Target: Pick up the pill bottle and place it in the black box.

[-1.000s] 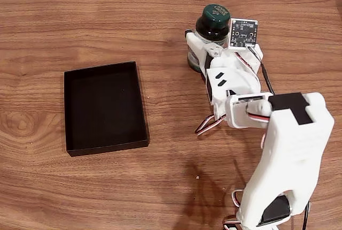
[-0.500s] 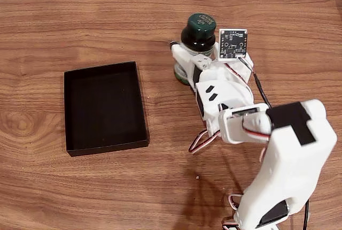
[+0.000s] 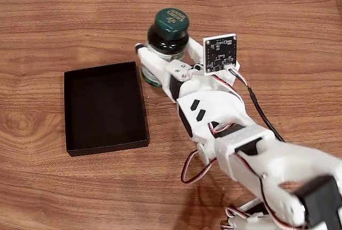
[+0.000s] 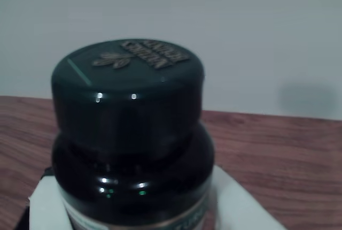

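The pill bottle, dark amber with a dark green embossed cap and a white-and-green label, is held upright above the table in the fixed view, with my white gripper shut around its body. In the wrist view the pill bottle is very close, cap on top, with white fingers at its lower sides. The black box, a shallow matte tray with nothing in it, lies on the table left of the bottle, its far right corner a short way from the gripper.
The wooden table extends all round. My white arm runs from the lower right corner up to the gripper, with a small circuit board on the wrist and loose red and black wires beside it.
The gripper has carried the pill bottle leftward toward the black box and lifted it; the arm has stretched out to the left. The box has not moved.
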You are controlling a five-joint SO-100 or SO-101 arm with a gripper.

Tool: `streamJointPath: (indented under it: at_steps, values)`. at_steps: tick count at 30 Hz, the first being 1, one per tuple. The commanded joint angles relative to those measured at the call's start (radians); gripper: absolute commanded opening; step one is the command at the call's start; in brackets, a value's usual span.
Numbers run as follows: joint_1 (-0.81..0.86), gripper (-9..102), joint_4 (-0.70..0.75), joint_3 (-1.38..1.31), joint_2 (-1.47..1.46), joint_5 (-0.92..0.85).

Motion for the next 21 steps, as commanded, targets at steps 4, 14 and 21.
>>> streamJointPath:
  at_steps: [4, 14, 21]
  values:
    - [-0.081, 10, 0.009, 0.014, 0.25, 0.037]
    - [-0.229, 9, -0.049, 0.064, 0.273, 0.06]
    - [-0.318, 9, -0.156, 0.011, 0.114, 0.1]
